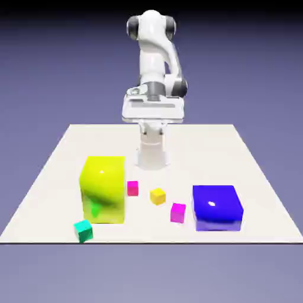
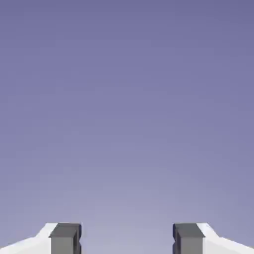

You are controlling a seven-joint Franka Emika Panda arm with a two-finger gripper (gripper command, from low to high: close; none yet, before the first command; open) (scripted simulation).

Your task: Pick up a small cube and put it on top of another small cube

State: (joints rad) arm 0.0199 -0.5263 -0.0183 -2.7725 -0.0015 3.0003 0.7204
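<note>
Blue-violet backdrop in both views, cubes exterior-only point(image 1: 83, 231).

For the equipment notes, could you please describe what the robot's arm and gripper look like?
The arm is glossy white with rounded segments, dark grey to black caps at the joints and a grey band above the hand. The gripper has a wide white body and two white fingers ending in small, blocky grey tips. No cables or markings can be made out.
</note>
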